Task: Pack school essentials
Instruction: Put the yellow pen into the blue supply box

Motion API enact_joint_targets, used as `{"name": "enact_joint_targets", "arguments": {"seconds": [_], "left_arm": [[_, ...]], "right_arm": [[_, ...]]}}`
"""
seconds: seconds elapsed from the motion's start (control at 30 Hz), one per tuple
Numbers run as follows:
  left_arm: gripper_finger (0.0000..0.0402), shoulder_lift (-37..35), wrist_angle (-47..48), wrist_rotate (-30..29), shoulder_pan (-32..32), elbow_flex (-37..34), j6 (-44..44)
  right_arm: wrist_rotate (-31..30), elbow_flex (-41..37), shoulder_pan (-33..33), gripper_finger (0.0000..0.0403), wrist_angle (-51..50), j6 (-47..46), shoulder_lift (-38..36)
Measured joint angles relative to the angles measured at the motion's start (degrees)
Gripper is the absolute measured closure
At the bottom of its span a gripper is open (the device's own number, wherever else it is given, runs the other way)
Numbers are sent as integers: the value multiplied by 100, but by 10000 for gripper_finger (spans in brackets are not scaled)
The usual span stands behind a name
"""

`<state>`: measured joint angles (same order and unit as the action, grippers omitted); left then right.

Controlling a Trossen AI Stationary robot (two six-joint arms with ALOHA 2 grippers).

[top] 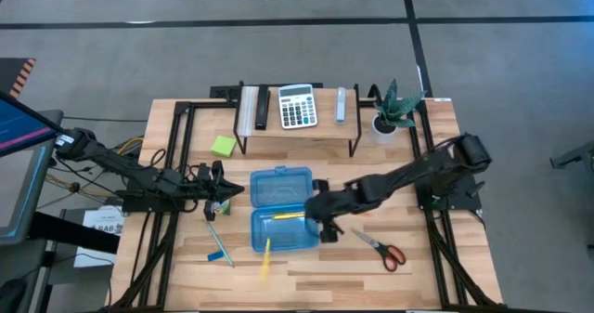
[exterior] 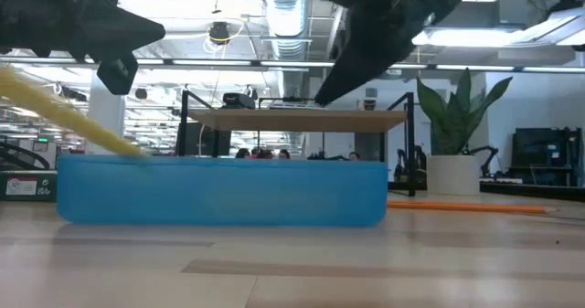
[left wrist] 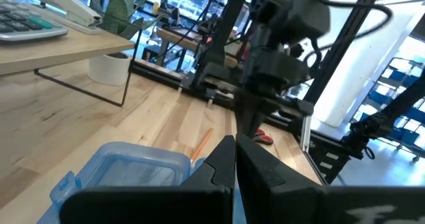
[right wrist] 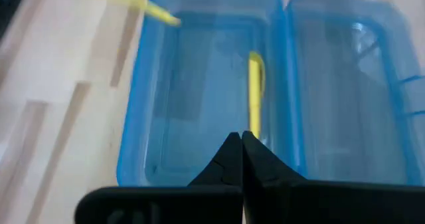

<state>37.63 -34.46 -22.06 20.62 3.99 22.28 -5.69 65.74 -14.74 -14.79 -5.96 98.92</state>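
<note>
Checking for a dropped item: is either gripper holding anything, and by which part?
Nothing is held. The right gripper is shut and empty over the blue box; the left gripper is shut and empty too.

floor: grey [top: 278, 34] | ceiling: ducts [exterior: 283, 6], strip lights [exterior: 475, 38]

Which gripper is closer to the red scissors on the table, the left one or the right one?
The right gripper. It hovers at the blue box, with the scissors nearby. The left gripper is beyond the box, farther away.
</note>
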Motion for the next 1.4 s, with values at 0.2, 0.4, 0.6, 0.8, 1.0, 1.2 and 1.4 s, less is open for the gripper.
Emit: {"name": "enact_joint_targets", "arguments": {"seconds": [0.2, 0.4, 0.6, 0.8, 1.0, 1.2, 1.4], "left_arm": [[401, -2, 21, 27, -1, 0, 7], [401, -2, 56, 80, -1, 0, 4], [401, -4, 35, 676, 0, 0, 9], [401, -11, 1307, 956, 56, 655, 82], [401, 517, 4151, 569, 475, 2135, 652], [401, 1982, 5658, 616, 1141, 3137, 1801], [401, 3587, 6745, 1273, 1845, 4182, 3068]], "right_arm": [[-40, 827, 203, 396, -705, 19, 733], [-59, 1007, 363, 399, -755, 46, 757], [-178, 1005, 331, 397, -811, 46, 383], [-262, 746, 141, 400, -742, 46, -198], [-674, -9, -143, 401, -172, -101, -928], [-1026, -719, -532, 399, 197, -402, -1437], [-1351, -938, -956, 400, 191, -470, -1655]]}}
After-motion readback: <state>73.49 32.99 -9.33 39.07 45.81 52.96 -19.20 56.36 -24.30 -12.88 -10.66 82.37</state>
